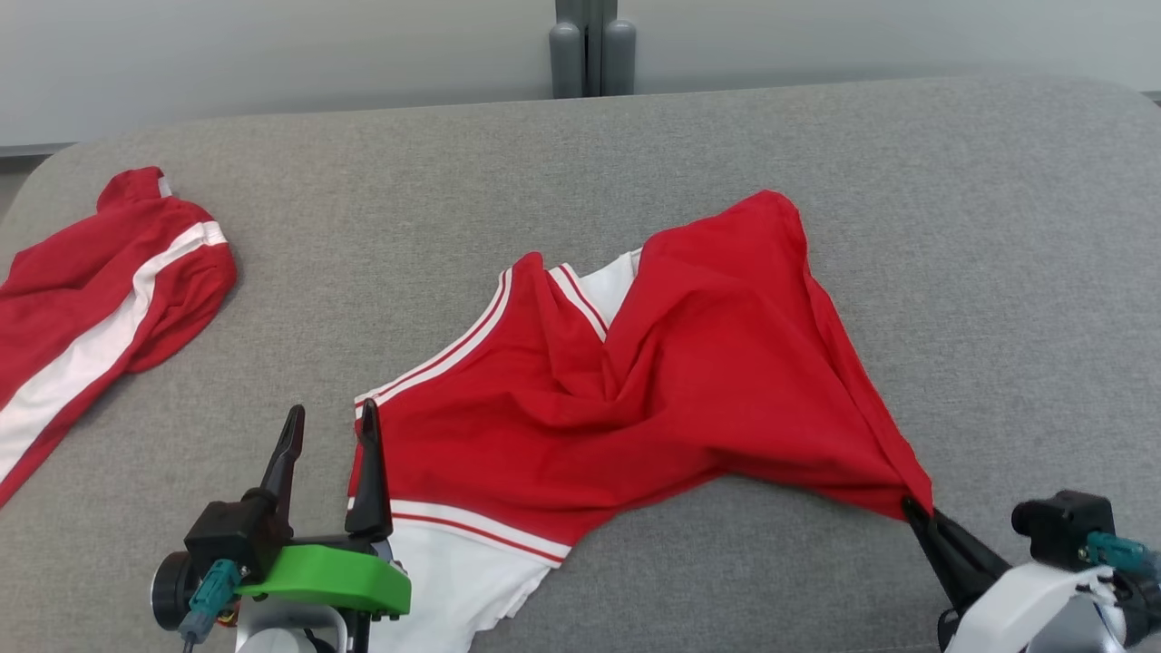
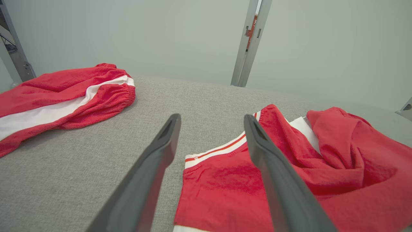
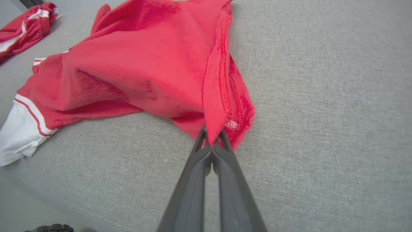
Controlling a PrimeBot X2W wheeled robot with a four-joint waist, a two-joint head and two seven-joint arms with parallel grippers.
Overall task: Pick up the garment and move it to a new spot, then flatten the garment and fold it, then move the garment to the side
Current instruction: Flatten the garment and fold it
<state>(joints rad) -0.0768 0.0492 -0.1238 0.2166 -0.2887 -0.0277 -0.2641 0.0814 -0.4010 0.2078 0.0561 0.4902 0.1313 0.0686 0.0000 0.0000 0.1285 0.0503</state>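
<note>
Head view: crumpled red garment (image 1: 689, 363) on grey counter (image 1: 998, 227), corner pinched in tightly closed right claw (image 1: 912, 510).
Left claw (image 1: 331, 419) spread wide, empty; not yet flattened or folded, seemingly early.

My head camera looks down across the grey surface (image 1: 998, 227); my wrist cameras sit low and close, sharing the red garment (image 1: 707, 363).

Right of the garment (image 1: 635, 390) and behind it the grey cushion (image 1: 998, 272) lies bare, open to a pass. To its left a bare strip runs until a second red piece (image 1: 100, 290) blocks the way. Behind it a grey post (image 1: 591, 54) stands past the cushion's edge.
</note>
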